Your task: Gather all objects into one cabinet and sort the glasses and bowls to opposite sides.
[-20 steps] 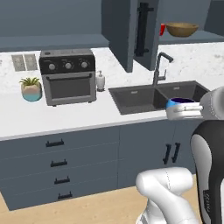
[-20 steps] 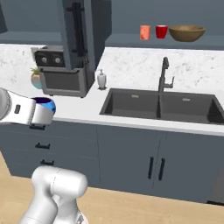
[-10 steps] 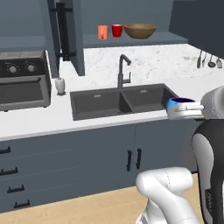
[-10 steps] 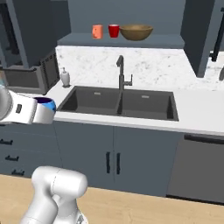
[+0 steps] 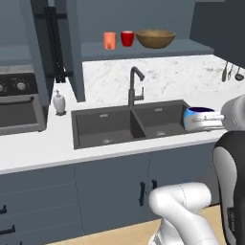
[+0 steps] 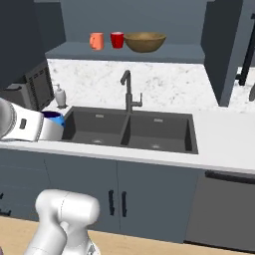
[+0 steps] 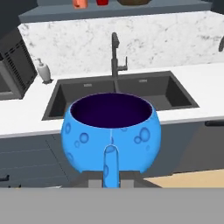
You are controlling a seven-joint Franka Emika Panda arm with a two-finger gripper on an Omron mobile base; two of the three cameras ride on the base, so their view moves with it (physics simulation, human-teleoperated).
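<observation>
At the end of the arm, out over the front edge of the counter (image 6: 219, 144), the blue mug (image 7: 111, 133) sits held in the gripper (image 7: 110, 175) — in the hand view it fills the middle of the frame, upright, its dark inside open to the top, with its blue handle on the near side. The pincer is clenched on the mug's handle; the two fingers show on either side of it. In the left base view the mug (image 5: 200, 118) shows just beyond the white wrist, level with the right basin of the sink (image 5: 129, 125); in the right base view it (image 6: 53, 119) peeks out past the wrist, beside the sink's left basin (image 6: 94, 129).

Up above, the cabinet (image 6: 129, 50) stands open, its door (image 5: 55, 43) with the long black bar handle swung out to the left in the left base view. On its shelf — three things in a row: the orange cup (image 5: 110, 40) furthest left, the red cup (image 5: 127, 38) just beside it, and the wide wooden bowl (image 5: 155, 38) close on the right of the red one. The held mug is well below and in front of that shelf.

A dark faucet (image 6: 128, 92) rises behind the sink, and a soap dispenser (image 5: 59, 102) stands on the counter to its left
</observation>
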